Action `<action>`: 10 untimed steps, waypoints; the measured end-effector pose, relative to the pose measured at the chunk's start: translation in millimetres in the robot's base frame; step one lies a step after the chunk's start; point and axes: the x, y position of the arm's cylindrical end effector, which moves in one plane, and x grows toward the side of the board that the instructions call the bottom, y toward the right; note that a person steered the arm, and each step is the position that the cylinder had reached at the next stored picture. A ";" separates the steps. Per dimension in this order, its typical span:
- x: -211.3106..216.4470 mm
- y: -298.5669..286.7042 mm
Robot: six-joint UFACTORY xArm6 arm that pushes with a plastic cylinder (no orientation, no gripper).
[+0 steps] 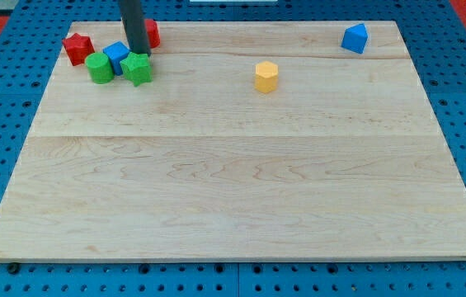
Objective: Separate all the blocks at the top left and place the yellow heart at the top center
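Blocks crowd the tabletop's [233, 190] top-left corner: a red star [77, 48] farthest toward the view's left, a green cylinder-like block [98, 68] just below and to its right, a blue block [116, 54] wedged against the green one's upper right, and a green star [137, 68] just right of those two. A second red block [152, 33] sits behind the group toward the view's top, mostly hidden by the rod, so its shape cannot be made out. The yellow block [266, 76] lies well apart from the cluster, toward the view's right and a little below the top edge, roughly at the board's upper middle; its outline reads as rounded or hexagonal rather than clearly a heart. A blue block [355, 38] with a peaked top stands alone near the top-right corner. The dark rod comes straight down from the view's top edge, upright, and my tip [138, 52] meets the board at the upper edge of the green star, between the blue block on its left and the hidden red block on its right. The arm carries no pincer, only this rod, so nothing is held. A blue perforated surface [2, 148] surrounds the board.
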 end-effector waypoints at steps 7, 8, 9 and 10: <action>-79.5 -11.8; -79.4 37.6; -79.4 41.6; -79.6 15.9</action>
